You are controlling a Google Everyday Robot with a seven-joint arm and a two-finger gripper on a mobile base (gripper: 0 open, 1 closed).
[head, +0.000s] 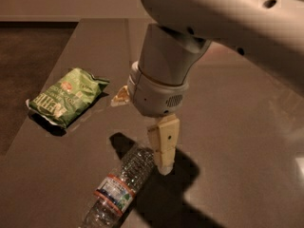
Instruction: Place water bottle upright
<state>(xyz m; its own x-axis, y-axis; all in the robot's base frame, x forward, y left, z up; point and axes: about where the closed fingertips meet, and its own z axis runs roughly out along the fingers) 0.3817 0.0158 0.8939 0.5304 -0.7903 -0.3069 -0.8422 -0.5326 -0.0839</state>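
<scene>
— Where is the pincer [165,165]?

— It hangs from the pale wrist of the arm [164,75], pointing down at the dark counter [247,127], a little below the middle of the view.

— Apart or together?

— Apart; its two fingers show with a wide gap between them.

— And the water bottle [121,186]?

— Lying on its side on the counter, at about 7 o'clock from the pincer. Its upper end is just beside the pincer's tip; whether they touch, I cannot tell. The body is clear and ribbed, with a blue-white label edged in red, and its far end runs off the bottom edge of the view.

— Anything else?

— A green chip bag [66,96] lies flat at 10 o'clock, well apart from the bottle. The pincer's far finger [121,97] sits at 11 o'clock, partly hidden behind the wrist.
</scene>
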